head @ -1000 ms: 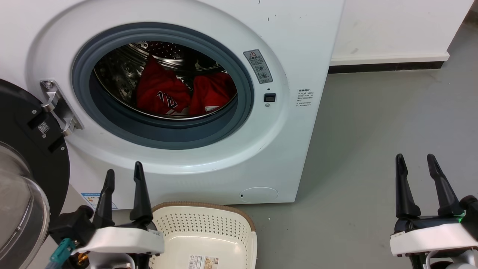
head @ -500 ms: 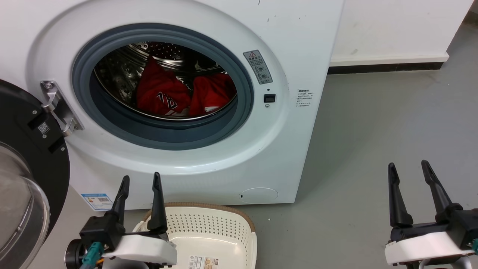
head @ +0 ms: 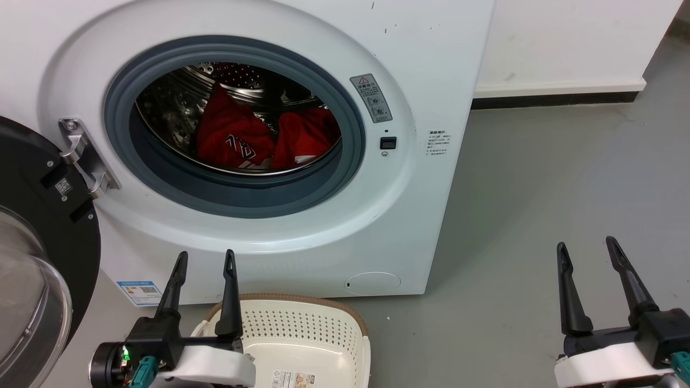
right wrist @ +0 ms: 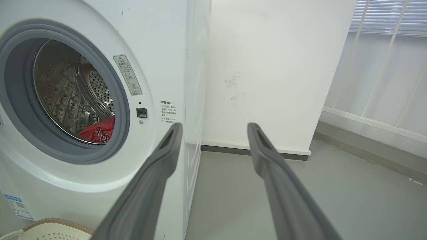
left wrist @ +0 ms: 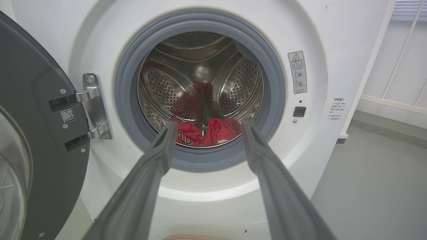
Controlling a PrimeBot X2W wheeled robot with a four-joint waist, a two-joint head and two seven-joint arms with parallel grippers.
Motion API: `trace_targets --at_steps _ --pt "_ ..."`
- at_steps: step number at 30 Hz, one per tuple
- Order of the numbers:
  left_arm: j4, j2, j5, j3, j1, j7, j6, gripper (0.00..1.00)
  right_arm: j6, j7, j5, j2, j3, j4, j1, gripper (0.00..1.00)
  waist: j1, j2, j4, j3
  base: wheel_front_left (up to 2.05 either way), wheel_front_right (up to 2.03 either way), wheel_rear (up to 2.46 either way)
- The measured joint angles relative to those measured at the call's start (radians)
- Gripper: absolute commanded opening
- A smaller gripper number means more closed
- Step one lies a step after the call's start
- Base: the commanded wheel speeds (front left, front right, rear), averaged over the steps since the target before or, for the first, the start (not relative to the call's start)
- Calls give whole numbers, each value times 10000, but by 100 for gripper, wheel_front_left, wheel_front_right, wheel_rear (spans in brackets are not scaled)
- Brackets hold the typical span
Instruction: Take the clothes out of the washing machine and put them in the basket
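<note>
The floor (head: pixel 539 205) ahead of me is smooth, matt grey, evenly lit, with only soft shadows. At its far edge stands a white wall (head: pixel 566 37), which ends at the bottom in a white ledge over a dark skirting (head: pixel 555 99). From my right wrist I see faint smudges (right wrist: pixel 233 88) on that wall. To its right are pale panels (right wrist: pixel 400 93) crossed by slanting white bars, under closed blinds (right wrist: pixel 387 16). A small white speck (right wrist: pixel 413 181) lies on the floor.
</note>
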State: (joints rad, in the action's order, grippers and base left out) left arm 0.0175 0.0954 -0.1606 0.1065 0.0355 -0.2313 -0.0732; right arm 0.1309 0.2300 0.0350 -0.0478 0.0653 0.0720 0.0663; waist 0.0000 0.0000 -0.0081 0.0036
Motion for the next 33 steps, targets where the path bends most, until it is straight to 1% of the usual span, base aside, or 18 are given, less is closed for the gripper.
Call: trace_targets --at_steps 2,7,10,14,19,22,33 --pt "19 -33 69 -92 9 -25 94 100 2 33 48 -2 -15 -15 10 100 0 0 -8 3 0 0 0" --pt "153 -211 102 -441 49 -117 297 100 2 142 -380 -8 6 -10 25 100 0 0 -21 7 0 0 0" --pt "213 -324 207 -656 96 -184 510 100 2 186 -527 -13 4 -119 73 100 0 0 -25 -4 0 0 0" --pt "238 -387 535 -742 169 -263 823 100 2 257 -727 -17 8 -376 174 100 0 0 -11 -24 0 0 0" --pt "148 -422 938 -683 204 -303 1055 100 2 332 -660 -21 23 -593 174 100 0 0 3 -48 0 0 0" --pt "113 -424 1214 -564 204 -303 1055 100 2 332 -558 -21 52 -667 174 100 0 0 16 -61 0 0 0" --pt "94 -437 1083 -554 206 -303 957 100 2 332 -516 -21 59 -738 167 100 0 0 6 -69 0 0 0"
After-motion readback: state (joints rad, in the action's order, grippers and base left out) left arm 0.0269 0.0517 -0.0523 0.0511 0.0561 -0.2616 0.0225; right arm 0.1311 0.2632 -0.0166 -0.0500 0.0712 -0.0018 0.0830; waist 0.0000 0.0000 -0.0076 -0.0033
